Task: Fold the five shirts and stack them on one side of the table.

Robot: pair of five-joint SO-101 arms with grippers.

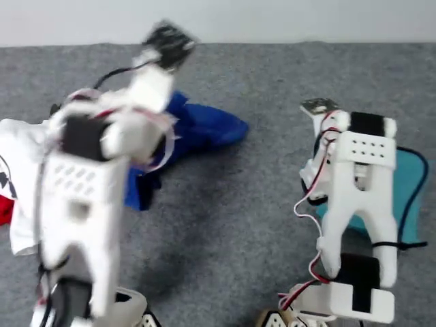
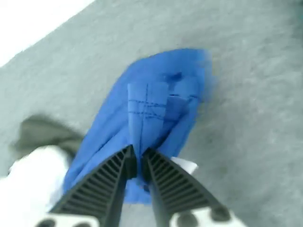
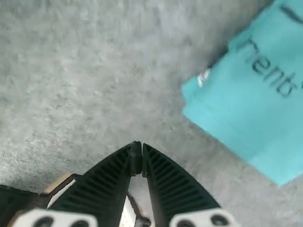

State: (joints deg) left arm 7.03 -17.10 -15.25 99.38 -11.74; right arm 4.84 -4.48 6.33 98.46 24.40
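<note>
Surface: grey table (image 1: 272, 170), white wall (image 1: 272, 20) behind.
Blue shirt (image 2: 156, 99): pinched btwn left gripper (image 2: 137, 154) tips.
Right gripper (image 3: 137, 148): closed, empty, well apart.

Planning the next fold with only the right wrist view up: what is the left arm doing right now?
Observer: The left gripper is shut on the blue shirt, pinching a fold of it.
Operator: Where does that shirt lie?
Observer: Left of the middle of the table in the high view, crumpled, apart from the teal shirt on the right.
Operator: Other shirts waiting?
Observer: A white shirt lies at the high view's left edge, something red beside it.
</note>
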